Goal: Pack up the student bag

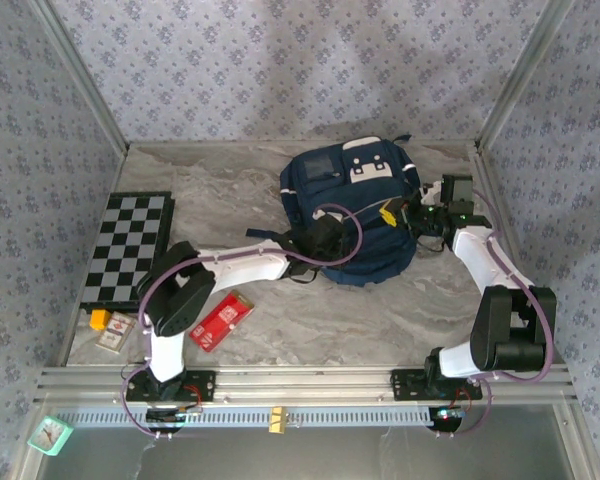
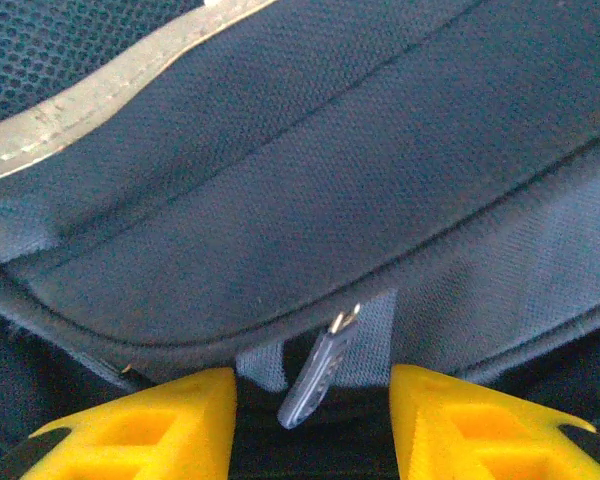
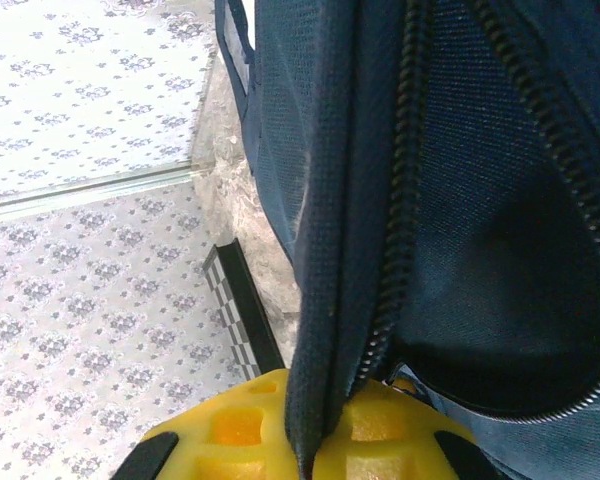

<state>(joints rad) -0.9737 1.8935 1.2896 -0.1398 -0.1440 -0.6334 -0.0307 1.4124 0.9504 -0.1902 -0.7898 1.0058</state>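
Resting toward the back of the grey marbled table (image 1: 280,345), the backpack (image 1: 355,205) lies flat with its white patch facing up, and both arms crowd in on it. The left gripper (image 1: 325,240) sits at the bag's near left edge. In the wrist view its yellow fingers (image 2: 170,420) stand apart, unclenched, with a small dark zip pull (image 2: 320,375) hanging in the gap between them and touching neither. A thick fold of navy cloth and a pale trim stripe (image 2: 90,95) lie just beyond the fingers.

The right gripper (image 1: 402,215) is at the bag's right side, clamped on a seam of the backpack. In its wrist view the navy edge runs down between the yellow pads (image 3: 240,425), beside a line of zip teeth (image 3: 405,200) and a dark open gap (image 3: 500,300).

A purple cable (image 1: 352,240) loops over the bag's near part.

Well to the left lies a chessboard (image 1: 130,245). Nearer the front edge, a red packet (image 1: 222,320) lies just beside the left arm, with a small card box (image 1: 115,336) and an orange block (image 1: 99,319) further left. A teal clock (image 1: 50,433) sits off the table by the left base.
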